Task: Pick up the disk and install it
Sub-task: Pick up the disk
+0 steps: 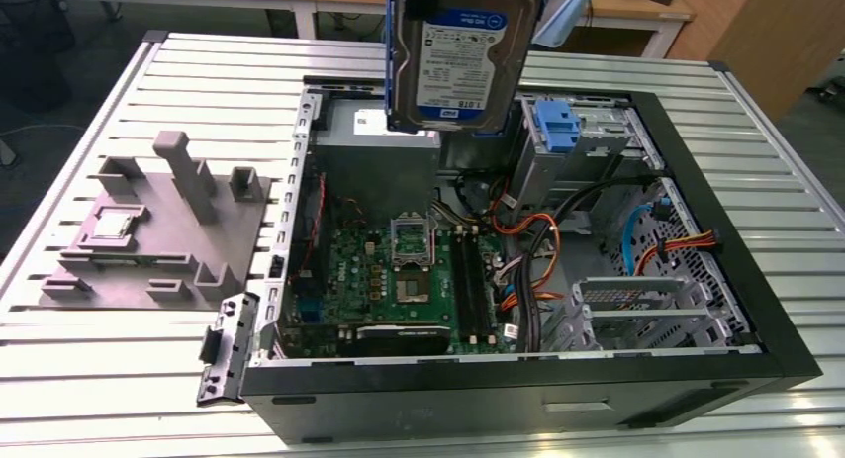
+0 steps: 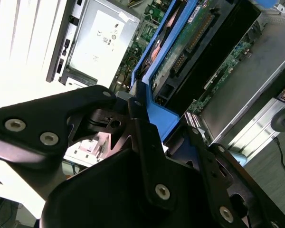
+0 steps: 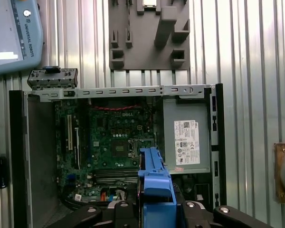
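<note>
The disk (image 1: 462, 57), a silver-grey drive with a white-and-blue label in a blue bracket, hangs upright in the air above the back of the open computer case (image 1: 739, 320). In the second wrist view my gripper (image 2: 145, 121) is shut on the blue bracket's edge, and the disk's (image 2: 194, 42) green circuit side runs away from the black fingers (image 2: 147, 142). In the first wrist view the bracket end of the disk (image 3: 154, 183) stands between the fingers of the gripper (image 3: 154, 211), over the motherboard (image 3: 114, 137).
Inside the case lie the motherboard (image 1: 396, 270), a grey power-supply box (image 1: 376, 151), bundled cables (image 1: 541, 240), an upright blue carrier (image 1: 561, 127) and a metal drive cage (image 1: 634, 305). A grey moulded fixture (image 1: 158, 230) sits on the slatted table at the exterior view's left.
</note>
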Available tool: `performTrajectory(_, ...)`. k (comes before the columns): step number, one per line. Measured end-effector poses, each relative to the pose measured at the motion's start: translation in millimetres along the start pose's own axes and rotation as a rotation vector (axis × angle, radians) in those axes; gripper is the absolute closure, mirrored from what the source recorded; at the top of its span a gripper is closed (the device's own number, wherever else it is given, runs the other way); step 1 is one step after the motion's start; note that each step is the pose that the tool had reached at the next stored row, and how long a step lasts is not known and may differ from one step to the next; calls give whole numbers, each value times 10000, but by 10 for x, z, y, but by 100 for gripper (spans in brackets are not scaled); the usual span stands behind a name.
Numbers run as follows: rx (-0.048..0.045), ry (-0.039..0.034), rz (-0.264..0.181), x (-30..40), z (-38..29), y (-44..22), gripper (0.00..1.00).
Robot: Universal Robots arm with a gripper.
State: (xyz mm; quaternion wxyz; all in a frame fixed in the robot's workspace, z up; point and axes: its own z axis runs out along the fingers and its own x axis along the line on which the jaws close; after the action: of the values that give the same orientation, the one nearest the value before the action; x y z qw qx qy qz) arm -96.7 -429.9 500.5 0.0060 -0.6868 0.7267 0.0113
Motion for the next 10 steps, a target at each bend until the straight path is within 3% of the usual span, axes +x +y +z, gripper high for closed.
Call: performTrajectory(10, -1, 0, -1, 20, -1, -5, 64)
